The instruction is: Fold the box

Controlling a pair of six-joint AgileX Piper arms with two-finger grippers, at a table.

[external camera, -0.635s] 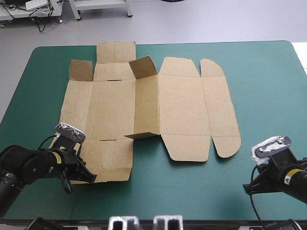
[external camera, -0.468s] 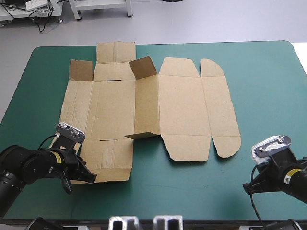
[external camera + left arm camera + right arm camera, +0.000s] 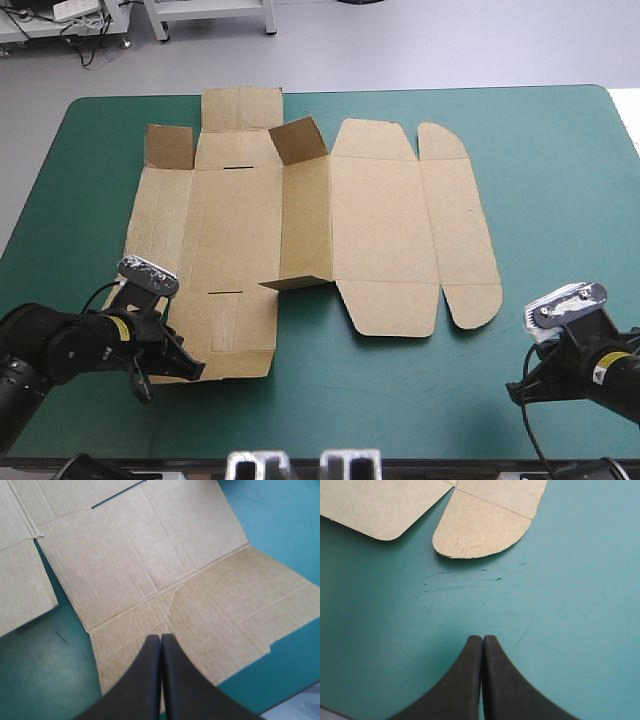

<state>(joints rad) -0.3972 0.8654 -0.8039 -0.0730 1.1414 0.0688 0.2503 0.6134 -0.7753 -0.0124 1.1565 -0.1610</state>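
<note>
The brown box (image 3: 300, 230) is laid out as a cut sheet on the teal-green surface (image 3: 540, 150), left of the middle, with its far flaps close to the far edge. Most of the sheet is seen lying flat. Two small flaps are raised at the far side, one at the sheet's far-left corner (image 3: 168, 147) and one nearer the middle (image 3: 298, 140), and a short tab (image 3: 295, 282) stands up at the near end of the same fold line. The left tool (image 3: 190, 370) is held low at the near-left corner of the sheet. Its black fingers (image 3: 150, 680) are pressed together into one pointed arch over the creased near flap (whether the board's edge is nipped under them cannot be told). The right tool (image 3: 483, 639) is set over bare surface at the near-right, well apart from the sheet. Its fingers are likewise brought together to a point, with nothing gripped. Ahead of it, the rounded end flap (image 3: 480, 532) of the sheet is seen lying flat.
</note>
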